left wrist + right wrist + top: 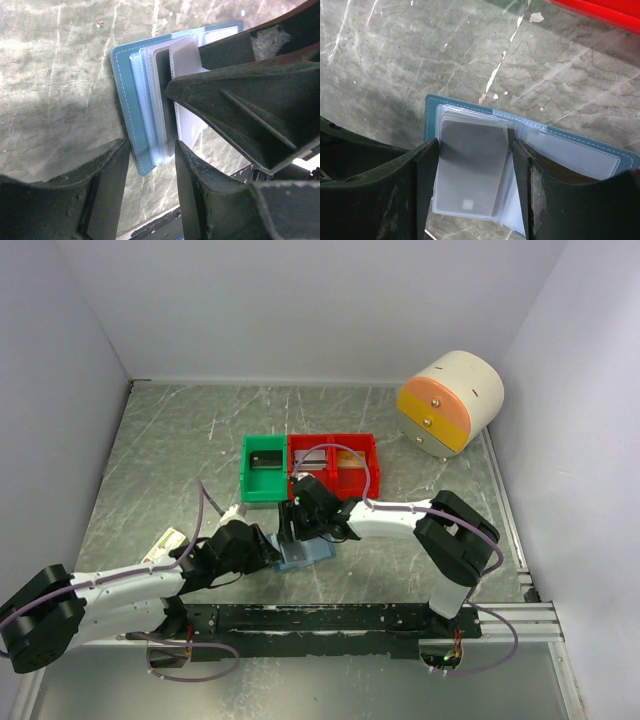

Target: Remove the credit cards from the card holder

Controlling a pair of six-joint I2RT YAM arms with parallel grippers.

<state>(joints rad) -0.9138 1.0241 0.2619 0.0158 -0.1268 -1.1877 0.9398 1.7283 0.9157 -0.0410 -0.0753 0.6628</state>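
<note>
**Right gripper on the card, wallet open on the table**

My right gripper [475,145] is clenched on a grey card [470,165]. In the right wrist view both fingers [427,190] press against the side edges of the clear sleeve the card sits in. The card is bottom centre of the frame, with a small pale square near its lower end. That sleeve is part of the wallet [431,117], which lies open on the table [395,50]. Its blue cover edge shows at the upper left of the card, and another sleeve page runs off to the right.

My left gripper [151,155] is murkier. In the left wrist view its fingers come up from the bottom of the frame with the wallet's lower corner between them. The cover is toward the left finger and the sleeve stack toward the right one. The jaws are partway apart, and I honestly can't tell if they're pinching it or just straddling it. The right gripper's black fingers fill the right side of that view, over the sleeves.

From the top camera, both grippers meet at the wallet a bit below centre. Just above sit a green bin [248,470] and red bins [335,440] in a row, close to the wallet. A small cream-and-red box [165,543] lies beside my left arm at left. A round cream-and-orange drawer unit [450,400] sits upper right, well apart.
</note>
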